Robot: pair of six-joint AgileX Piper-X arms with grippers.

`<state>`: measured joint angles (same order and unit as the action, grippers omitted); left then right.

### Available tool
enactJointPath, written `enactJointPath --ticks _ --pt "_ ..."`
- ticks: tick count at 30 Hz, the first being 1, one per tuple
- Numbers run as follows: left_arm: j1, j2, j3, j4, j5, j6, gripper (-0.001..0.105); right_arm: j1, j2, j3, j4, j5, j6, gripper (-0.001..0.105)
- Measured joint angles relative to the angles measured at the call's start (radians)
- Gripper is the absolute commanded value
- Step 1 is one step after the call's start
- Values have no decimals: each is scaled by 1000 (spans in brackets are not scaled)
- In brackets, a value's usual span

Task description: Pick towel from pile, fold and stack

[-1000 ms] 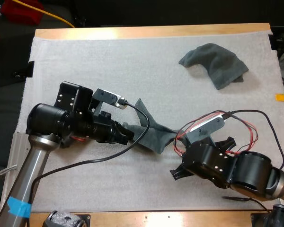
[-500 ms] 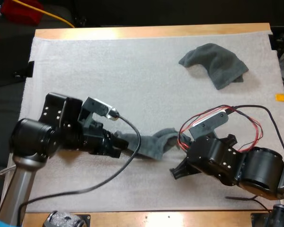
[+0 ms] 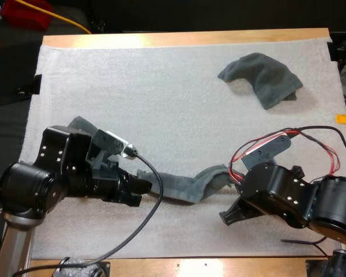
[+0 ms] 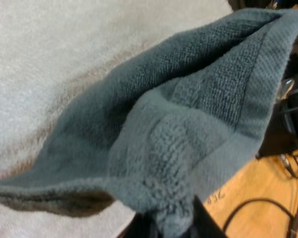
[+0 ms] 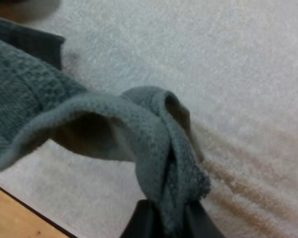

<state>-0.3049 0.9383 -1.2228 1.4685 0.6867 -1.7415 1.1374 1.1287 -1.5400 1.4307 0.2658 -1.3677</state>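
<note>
White mat [image 3: 161,86] on wooden table [image 3: 184,38]

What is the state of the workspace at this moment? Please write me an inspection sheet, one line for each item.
Surface: white mat lies flat on the wooden table.
Job's things: stretched towel spans between the two pincers near the mat's front; crumpled towel lies apart at the mat's far right.
Clutter: nothing seen.
Grippers: left pincer is shut on one end of the stretched towel; right pincer is shut on the other end.
Cables: yellow cable lies beyond the table's far left corner, off the mat.
Surroundings: red object beyond the table's far left corner; small orange item at the mat's right edge.
</note>
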Motion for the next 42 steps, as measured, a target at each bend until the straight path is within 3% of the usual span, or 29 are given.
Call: enactJointPath --ticks 5,8,17,26,30,35,42 --pt "-47 -32 0 6 -29 -37 0 77 0 -1 32 24 11 1" --pt "-76 -53 0 16 -51 -60 0 124 -2 -1 75 75 56 1" --pt "-162 -100 6 46 -147 -96 0 225 -2 -1 97 85 163 1" --pt "-164 -174 154 48 -172 -138 0 262 -2 2 97 89 226 1" --pt "-164 -203 216 50 -175 -150 0 262 -4 52 99 86 242 1" --pt "-164 -203 242 49 -178 -154 0 262 -4 128 99 70 266 1" --pt "-164 -178 242 -33 -178 -154 0 262 -4 212 99 170 268 1"
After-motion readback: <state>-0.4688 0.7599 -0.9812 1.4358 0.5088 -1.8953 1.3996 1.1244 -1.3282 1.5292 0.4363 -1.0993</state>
